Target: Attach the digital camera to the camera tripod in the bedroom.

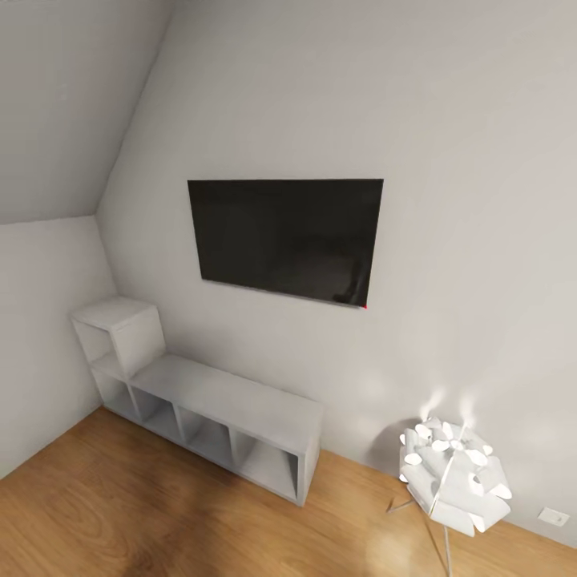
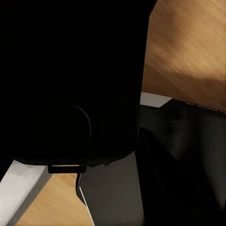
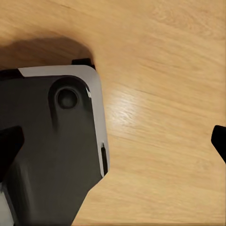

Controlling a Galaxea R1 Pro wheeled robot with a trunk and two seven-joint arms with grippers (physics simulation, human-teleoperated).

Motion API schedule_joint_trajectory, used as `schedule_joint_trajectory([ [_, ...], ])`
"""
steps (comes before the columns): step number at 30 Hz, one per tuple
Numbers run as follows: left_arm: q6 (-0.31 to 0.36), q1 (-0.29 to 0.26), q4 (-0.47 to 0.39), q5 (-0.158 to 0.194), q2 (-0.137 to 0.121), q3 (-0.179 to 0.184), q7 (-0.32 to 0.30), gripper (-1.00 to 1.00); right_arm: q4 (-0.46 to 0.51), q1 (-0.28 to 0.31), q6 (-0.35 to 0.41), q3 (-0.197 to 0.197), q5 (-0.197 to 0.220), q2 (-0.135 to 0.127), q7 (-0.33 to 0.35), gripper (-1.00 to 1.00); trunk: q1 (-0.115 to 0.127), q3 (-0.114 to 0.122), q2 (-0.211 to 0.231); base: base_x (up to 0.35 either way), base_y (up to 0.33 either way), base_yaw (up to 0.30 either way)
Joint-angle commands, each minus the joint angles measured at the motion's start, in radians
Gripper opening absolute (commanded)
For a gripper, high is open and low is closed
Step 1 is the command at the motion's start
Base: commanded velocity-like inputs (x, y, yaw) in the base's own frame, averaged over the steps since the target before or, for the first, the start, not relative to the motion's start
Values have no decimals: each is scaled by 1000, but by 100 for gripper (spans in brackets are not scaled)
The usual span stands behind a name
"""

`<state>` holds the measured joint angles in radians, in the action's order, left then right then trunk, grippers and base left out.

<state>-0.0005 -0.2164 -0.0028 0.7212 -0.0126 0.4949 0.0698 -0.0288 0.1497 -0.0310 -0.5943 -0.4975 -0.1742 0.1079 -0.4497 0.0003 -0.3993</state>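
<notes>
A black body with a small metal strap loop crowds the left wrist view; it looks like the digital camera (image 2: 70, 84), held right at my left gripper, whose fingers are lost in the black. My right gripper (image 3: 113, 143) is open, with dark fingertips (image 3: 9, 148) at both edges of its view and nothing between them; it hangs over the wood floor (image 3: 165, 94) beside my own black-and-grey base (image 3: 52, 141). The camera tripod is out of view. The head view takes in a bedroom corner with pale grey walls.
A black wall-mounted screen (image 1: 284, 239) hangs above a low grey cube shelf (image 1: 208, 401) against the wall. A white lamp (image 1: 455, 473) on thin splayed legs stands at the lower right, near a wall socket (image 1: 553, 517). Light wood floor (image 1: 120, 513) lies in front.
</notes>
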Motion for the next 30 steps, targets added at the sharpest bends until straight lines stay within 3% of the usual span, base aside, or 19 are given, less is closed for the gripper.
schedule_joint_trajectory([
  [1, 0, 0, 0, 4, 0, 9, 2, -100, -3, 0, -4, -8, -8, -1, 1, 100, 0, 0, -1, 0, 0, 0],
  [22, -3, 2, 0, 1, -3, 8, 2, -100, -4, -2, -18, -15, 1, 2, 1, 100, 0, 0, -1, 0, 0, 0],
  [30, -4, 2, 0, 0, 0, 9, 2, -100, -5, -2, -29, -18, 45, 2, 1, 100, 0, 0, -1, 0, 0, -96],
])
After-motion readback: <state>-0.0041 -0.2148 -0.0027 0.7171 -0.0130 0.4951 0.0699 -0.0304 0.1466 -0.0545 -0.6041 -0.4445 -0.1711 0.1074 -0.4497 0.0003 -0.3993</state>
